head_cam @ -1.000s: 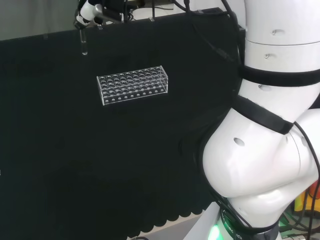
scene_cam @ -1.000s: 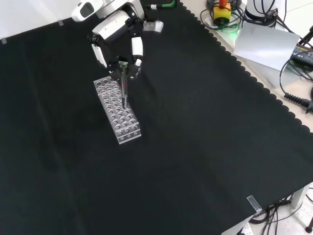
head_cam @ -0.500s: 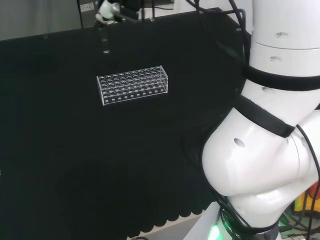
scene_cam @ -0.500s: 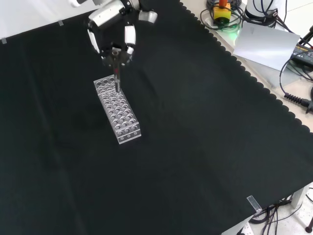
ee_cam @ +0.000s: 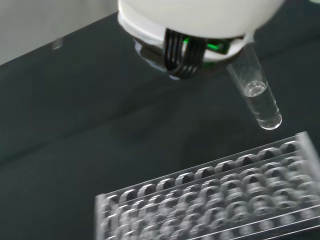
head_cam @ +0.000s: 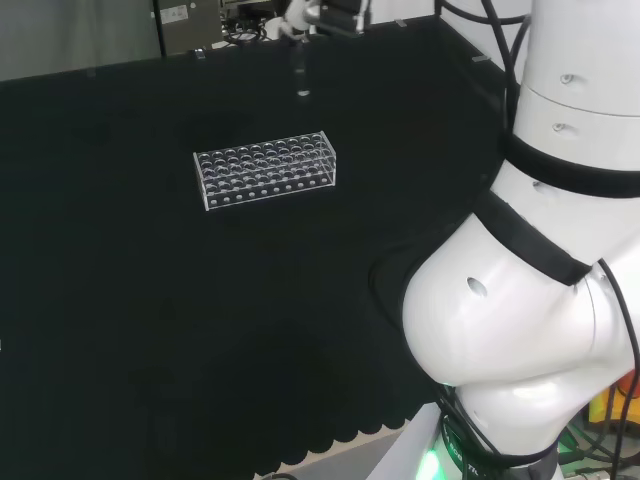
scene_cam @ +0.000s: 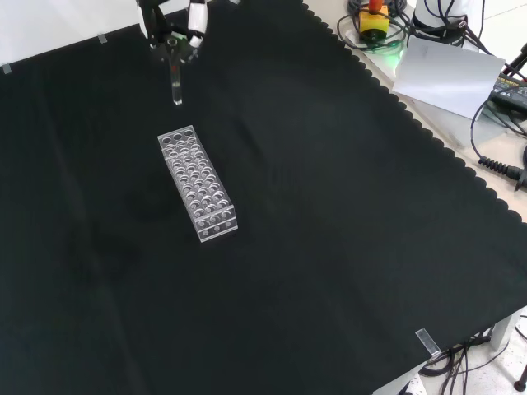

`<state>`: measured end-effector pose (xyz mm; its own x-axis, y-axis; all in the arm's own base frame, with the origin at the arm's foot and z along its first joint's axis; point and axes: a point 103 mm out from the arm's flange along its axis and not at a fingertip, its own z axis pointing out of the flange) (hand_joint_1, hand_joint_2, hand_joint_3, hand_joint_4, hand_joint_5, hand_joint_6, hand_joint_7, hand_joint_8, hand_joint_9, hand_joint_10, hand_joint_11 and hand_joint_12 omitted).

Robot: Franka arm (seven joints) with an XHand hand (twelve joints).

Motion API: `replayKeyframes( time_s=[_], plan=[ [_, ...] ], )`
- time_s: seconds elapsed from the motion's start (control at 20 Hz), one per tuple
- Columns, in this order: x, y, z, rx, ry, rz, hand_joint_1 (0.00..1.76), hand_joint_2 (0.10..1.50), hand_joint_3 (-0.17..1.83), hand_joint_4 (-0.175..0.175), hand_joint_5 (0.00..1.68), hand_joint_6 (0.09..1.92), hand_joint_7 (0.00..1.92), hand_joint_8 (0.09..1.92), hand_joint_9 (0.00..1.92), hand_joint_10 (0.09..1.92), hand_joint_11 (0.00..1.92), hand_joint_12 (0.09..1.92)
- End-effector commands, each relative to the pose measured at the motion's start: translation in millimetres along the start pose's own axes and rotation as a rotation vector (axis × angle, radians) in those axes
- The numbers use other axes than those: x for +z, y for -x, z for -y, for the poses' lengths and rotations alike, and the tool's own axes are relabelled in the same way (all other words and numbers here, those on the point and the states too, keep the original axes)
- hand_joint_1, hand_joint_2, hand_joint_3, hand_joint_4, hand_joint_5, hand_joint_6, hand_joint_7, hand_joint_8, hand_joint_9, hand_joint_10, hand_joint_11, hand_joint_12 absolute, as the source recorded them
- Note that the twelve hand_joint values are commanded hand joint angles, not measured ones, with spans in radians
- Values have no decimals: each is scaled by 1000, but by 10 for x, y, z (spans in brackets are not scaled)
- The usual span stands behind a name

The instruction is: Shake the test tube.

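So right now the hand (scene_cam: 174, 33) is up over the far end of the cloth (scene_cam: 329, 206) in my front view, fingers curled in and pinching the top of the test tube (scene_cam: 176, 82). The tube hangs straight down out of the grip, long axis upright, round end pointing at the cloth, so any shaking is going to be about that vertical line. It's well clear of the rack (scene_cam: 198, 183), which sits on the cloth nearer the camera, and the tube is lifted above it and off past its far end. From the wrist camera the tube (ee_cam: 256, 92) has a little clear liquid in the bottom. The rack's (ee_cam: 210, 200) holes all look empty to me.
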<state>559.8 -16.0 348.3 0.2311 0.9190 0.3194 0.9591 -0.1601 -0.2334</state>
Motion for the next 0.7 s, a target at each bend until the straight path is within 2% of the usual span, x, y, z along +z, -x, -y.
replayKeyframes(
  time_s=[0.05,0.25,0.5,0.7],
  plan=[
    [-32,38,-16,13,12,18,1329,750,454,-175,1343,162,1378,680,1624,731,1268,869],
    [118,-327,-32,-61,-15,6,1329,751,453,-175,1344,158,1377,681,1623,732,1267,868],
    [345,-915,-21,-170,-58,-22,1329,752,451,-175,1346,154,1377,681,1622,734,1267,868],
    [483,-1349,13,-240,-85,-44,1329,752,450,-175,1347,150,1377,681,1622,736,1266,868]
  ],
)
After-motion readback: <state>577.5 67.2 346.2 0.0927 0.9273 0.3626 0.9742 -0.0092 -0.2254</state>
